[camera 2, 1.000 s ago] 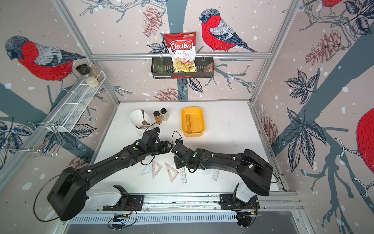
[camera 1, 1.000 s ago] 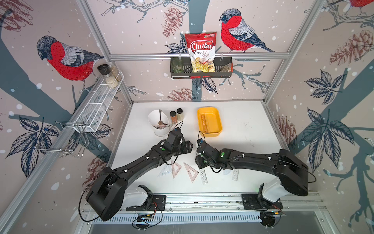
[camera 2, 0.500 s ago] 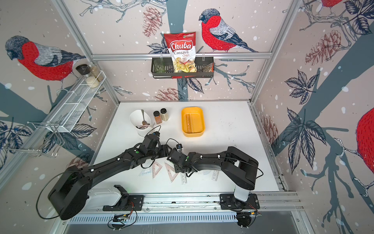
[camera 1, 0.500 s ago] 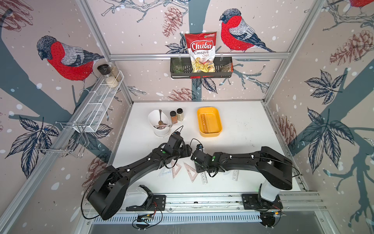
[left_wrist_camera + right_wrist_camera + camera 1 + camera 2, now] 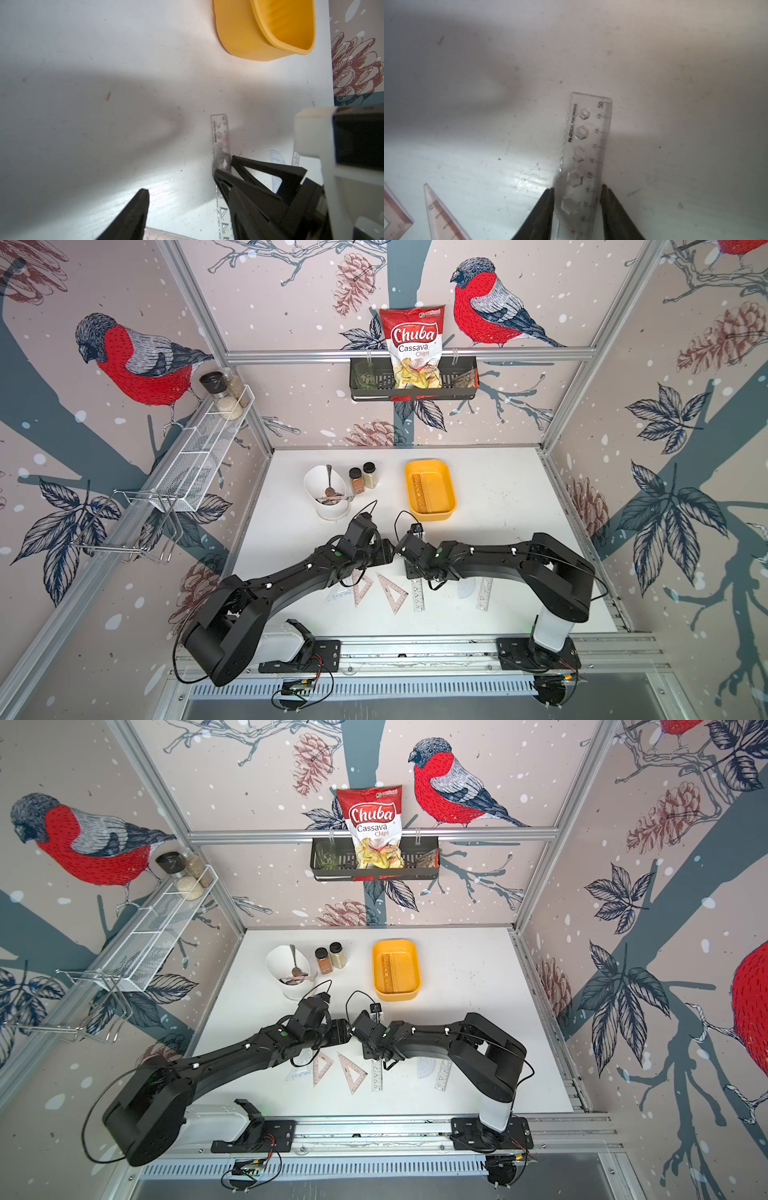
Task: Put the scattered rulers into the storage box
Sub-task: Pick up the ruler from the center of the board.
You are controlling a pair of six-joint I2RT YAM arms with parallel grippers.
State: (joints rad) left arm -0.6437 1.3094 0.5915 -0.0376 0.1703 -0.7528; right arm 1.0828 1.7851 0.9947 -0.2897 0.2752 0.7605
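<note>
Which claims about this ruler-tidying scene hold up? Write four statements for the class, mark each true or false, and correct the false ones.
1. The storage box already holds a straight ruler. True.
2. The right gripper straddles a pink set square. False: its fingers stand on either side of a clear stencil ruler lying on the table.
3. The left gripper is open and empty. True.
4. Every set square is in the box. False: two pink set squares lie on the table, near its front edge.
</note>
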